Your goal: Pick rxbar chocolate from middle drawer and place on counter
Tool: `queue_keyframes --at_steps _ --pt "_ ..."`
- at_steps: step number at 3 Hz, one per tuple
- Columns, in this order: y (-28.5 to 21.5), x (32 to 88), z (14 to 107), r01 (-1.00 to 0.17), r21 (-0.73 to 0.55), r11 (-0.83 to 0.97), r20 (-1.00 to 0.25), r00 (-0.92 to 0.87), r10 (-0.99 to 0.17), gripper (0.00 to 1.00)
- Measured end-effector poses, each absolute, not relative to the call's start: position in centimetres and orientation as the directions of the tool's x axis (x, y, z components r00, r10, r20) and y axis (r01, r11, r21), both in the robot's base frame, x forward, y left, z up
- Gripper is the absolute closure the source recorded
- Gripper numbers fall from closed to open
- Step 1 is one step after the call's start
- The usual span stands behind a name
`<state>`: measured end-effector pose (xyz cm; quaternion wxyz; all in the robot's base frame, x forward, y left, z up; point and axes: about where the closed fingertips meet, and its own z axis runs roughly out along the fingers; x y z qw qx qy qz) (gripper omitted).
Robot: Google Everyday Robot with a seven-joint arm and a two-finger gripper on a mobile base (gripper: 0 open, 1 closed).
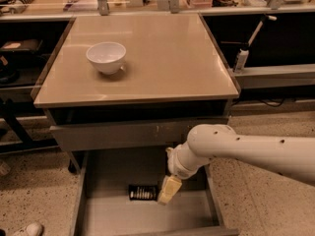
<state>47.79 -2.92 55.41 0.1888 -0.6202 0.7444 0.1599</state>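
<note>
The gripper is hanging inside the open drawer, its pale tip sitting just right of the bar. Whether the two are touching, I cannot tell, but the gripper is spread. The bar is lying flat on the drawer floor, near the middle. The white arm is reaching in from the right, above the drawer's right wall. A white bowl is standing on the counter, toward its left side.
</note>
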Motion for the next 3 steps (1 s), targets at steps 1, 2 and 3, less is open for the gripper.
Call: queue_keyframes --at_steps 1,2,3 --pt "-1.3 48.2 51.8 -0.986 0.02 0.165 -0.485 -0.154 -0.861 0.0" --pt "-0.3 48.1 48.7 -0.984 0.057 0.17 -0.478 -0.177 -0.86 0.0" --pt "-0.2 48.1 48.5 -0.984 0.061 0.169 -0.478 -0.177 -0.86 0.0"
